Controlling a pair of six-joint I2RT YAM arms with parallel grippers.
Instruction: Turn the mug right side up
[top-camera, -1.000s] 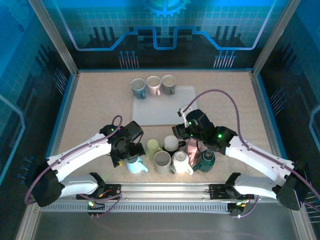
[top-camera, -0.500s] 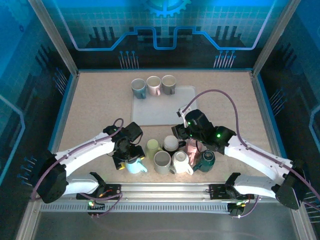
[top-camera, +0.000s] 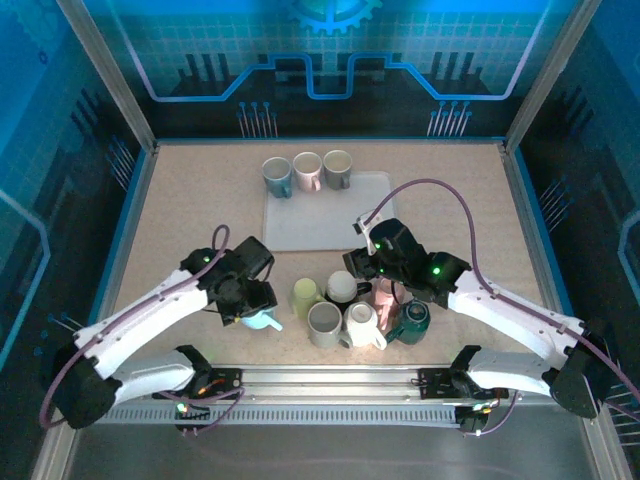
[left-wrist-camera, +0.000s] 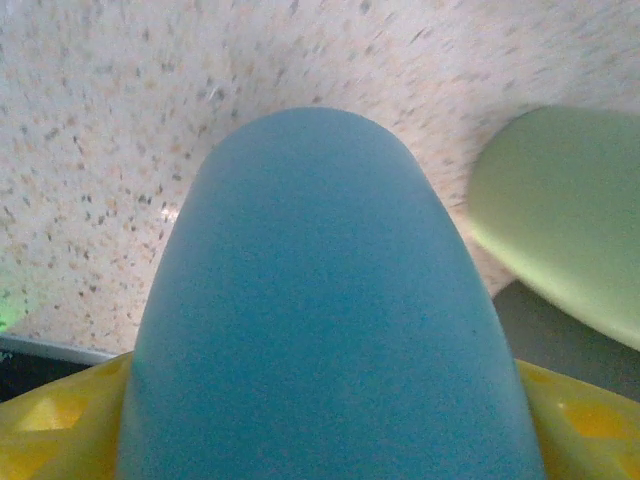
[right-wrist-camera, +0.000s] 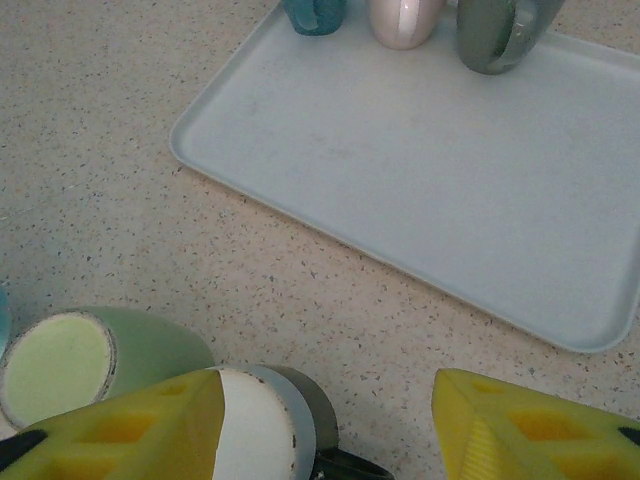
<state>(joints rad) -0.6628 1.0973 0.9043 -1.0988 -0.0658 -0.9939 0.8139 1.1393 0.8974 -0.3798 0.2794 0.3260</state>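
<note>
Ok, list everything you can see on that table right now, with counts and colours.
table: one, speckled beige, underneath
tray: one, pale grey, table centre
mugs on tray: three, teal, pink, grey-olive, along far edge
loose mugs: six, pale green, white, grey, white, pink, dark green, clustered near front
blue mug: one, light blue, left of cluster
left pincer: one, yellow, shut on blue mug
right pincer: one, yellow, open above cluster

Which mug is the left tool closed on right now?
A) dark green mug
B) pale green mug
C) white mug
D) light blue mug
D: in the left wrist view the light blue mug sits between the yellow fingers of the left tool, with the pale green mug beside it.
</note>
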